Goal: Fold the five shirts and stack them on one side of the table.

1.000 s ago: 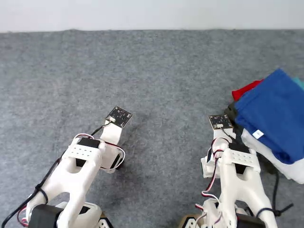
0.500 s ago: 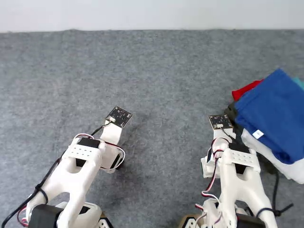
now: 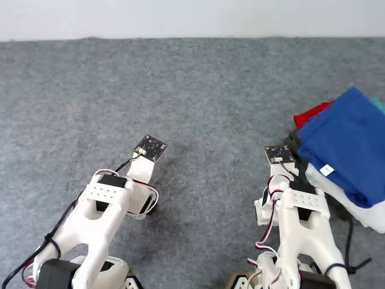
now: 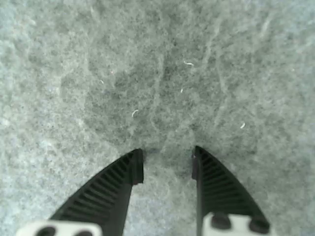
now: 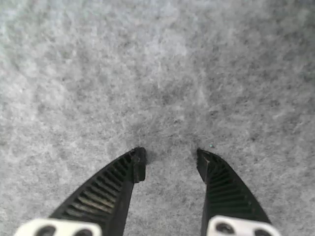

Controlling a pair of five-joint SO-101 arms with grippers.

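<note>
Plainly, grey felt covers the table (image 3: 198, 90) to a white wall (image 3: 192, 18); both jaws stand open.

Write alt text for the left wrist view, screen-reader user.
The left gripper points down at a grey felt table, its black ribbed fingers open with nothing between them. A few bits of white lint dot the felt ahead.

Two arms: an arm (image 3: 105, 208) lower left, an arm (image 3: 304, 220) lower right. One pile (image 3: 352, 165) at the right edge, five shirts: blue shirt (image 3: 343, 138), red shirt (image 3: 310, 114), teal shirt (image 3: 379, 104), white shirt (image 3: 355, 214), dark shirt (image 3: 293, 142)
</note>
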